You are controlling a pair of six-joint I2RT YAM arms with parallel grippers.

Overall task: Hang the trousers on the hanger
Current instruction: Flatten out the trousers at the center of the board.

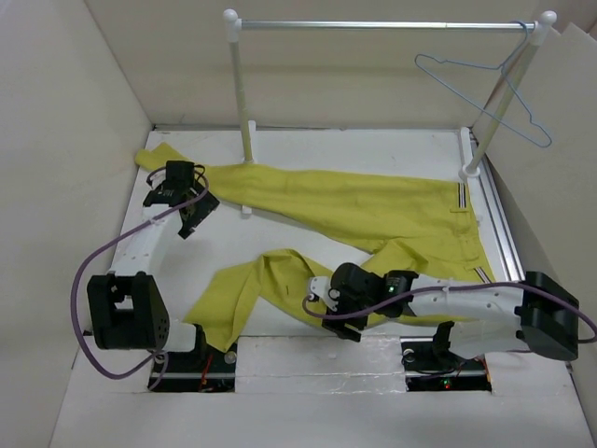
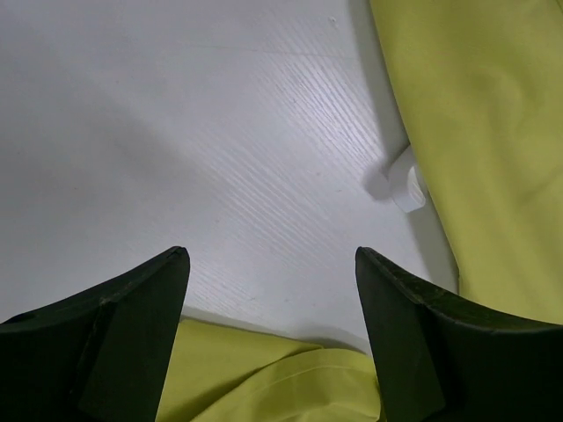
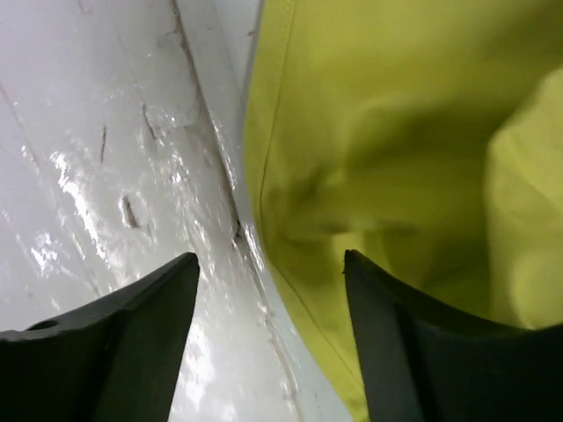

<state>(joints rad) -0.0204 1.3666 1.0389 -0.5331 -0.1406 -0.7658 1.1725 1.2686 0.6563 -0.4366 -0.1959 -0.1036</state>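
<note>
The mustard-yellow trousers lie spread on the white table, waistband with striped edge at the right, one leg reaching far left, the other folded toward the front. The pale blue wire hanger hangs on the rail at the back right. My left gripper is open and empty above the upper leg's edge; yellow cloth shows below its fingers. My right gripper is open and empty, low over the front leg's edge.
A white-posted rail with a metal bar spans the back; its left post stands through the trousers area, its foot near my left gripper. Beige walls enclose the table. A seam runs along the front board.
</note>
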